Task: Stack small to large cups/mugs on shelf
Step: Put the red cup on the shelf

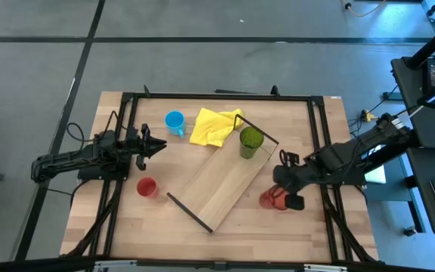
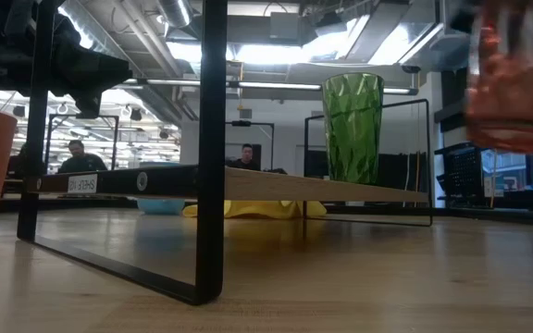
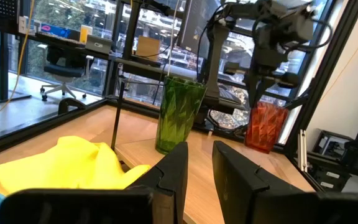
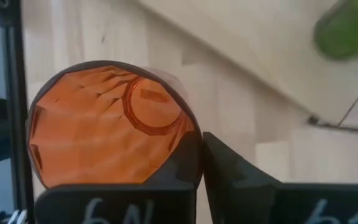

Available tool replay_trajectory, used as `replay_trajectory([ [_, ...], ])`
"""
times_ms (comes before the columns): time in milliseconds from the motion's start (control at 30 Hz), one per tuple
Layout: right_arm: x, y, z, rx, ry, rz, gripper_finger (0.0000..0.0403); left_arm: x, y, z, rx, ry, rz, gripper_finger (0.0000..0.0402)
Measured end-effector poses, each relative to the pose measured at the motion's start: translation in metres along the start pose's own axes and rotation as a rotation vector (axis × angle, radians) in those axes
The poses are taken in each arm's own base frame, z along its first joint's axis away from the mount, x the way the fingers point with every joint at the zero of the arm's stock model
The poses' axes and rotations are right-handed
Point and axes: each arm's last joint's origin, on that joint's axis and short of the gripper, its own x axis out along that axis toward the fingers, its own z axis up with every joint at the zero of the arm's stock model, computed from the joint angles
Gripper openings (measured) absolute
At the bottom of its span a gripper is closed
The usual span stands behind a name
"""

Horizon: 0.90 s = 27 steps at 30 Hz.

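Observation:
The light-wood shelf (image 1: 221,185) lies slantwise on the table on its black bars. The green tumbler (image 1: 251,142) stands upright on the shelf's far right end (image 2: 353,125). My right gripper (image 1: 287,198) is shut on the dark red glass (image 1: 270,199), right of the shelf. The blue mug (image 1: 174,121) stands at the far left, and the small red cup (image 1: 147,187) near the shelf's left side. My left gripper (image 1: 157,146) hovers between those two, open by a narrow gap (image 3: 199,165), touching nothing. My right gripper pinches the dark red glass by its rim wall (image 4: 190,134), one finger inside (image 4: 182,165) and one outside (image 4: 235,171). The fingers come from above, pointing down. The glass (image 2: 516,83) hangs upright below them, lifted clear of the table.
A yellow cloth (image 1: 214,126) lies crumpled behind the shelf, between the blue mug and the green tumbler. Black frame rails (image 1: 319,128) run along the table's edges. Bare shelf board (image 1: 210,193) stretches near-left of the tumbler. People sit in the room beyond (image 2: 80,157).

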Motion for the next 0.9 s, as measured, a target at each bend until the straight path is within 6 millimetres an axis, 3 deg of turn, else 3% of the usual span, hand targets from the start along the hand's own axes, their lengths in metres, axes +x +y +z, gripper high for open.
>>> replay_trajectory([
  [233,0.007,-0.005,0.059,0.206,-0.028,-0.119,0.0011,0.000,0.000,0.000,0.000,0.000,0.000,0.0069],
  [367,0.011,-0.016,0.080,0.265,-0.048,-0.151,0.0011,0.000,0.000,0.000,0.000,0.000,0.000,0.0069],
  [567,0.011,-0.037,0.090,0.404,-0.065,-0.170,0.0011,0.000,0.000,0.000,0.000,0.000,0.000,0.0069],
  [900,0.018,-0.040,0.096,0.641,-0.067,-0.109,0.0011,0.000,0.000,0.000,0.000,0.000,0.000,0.0069],
])
